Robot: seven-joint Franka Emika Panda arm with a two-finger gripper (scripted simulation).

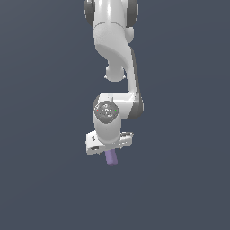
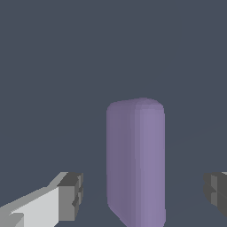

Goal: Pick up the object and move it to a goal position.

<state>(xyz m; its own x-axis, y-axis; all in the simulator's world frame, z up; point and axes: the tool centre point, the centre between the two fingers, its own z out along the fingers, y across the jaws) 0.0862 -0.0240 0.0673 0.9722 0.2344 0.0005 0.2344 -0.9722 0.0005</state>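
One white Panda arm [image 1: 117, 54] reaching down from the top of the exterior view, wrist bent toward the camera, round flange face showing above the hand. Below it the gripper [image 1: 110, 155], hanging over a plain dark slate-blue desk [image 1: 45, 179] that fills the whole background. One small lavender-purple object [image 1: 111, 158], capsule-like with rounded ends, poking out just under the white gripper body, slightly tilted, most of its length hidden behind the hand in that view.

Seen from the wrist view: same object [image 2: 136, 162] standing lengthwise in the middle, rounded end away from the camera, near end cut off by the picture's edge. Gripper [image 2: 144, 195] spread wide, released, nothing clamped. One finger [image 2: 66, 197] with white body and grey pad on one side of the object, clearly apart from it, dark desk [image 2: 88, 53] visible in the gap. Other grey fingertip [image 2: 216, 191] at the opposite edge of the picture, also well apart from the object. Object placed between the two pads, nearer neither by much, touching neither.

Whether the object rests on the desk or sits slightly above it: cannot tell, no shadow or contact line to be seen. No other item visible on the desk in either view.
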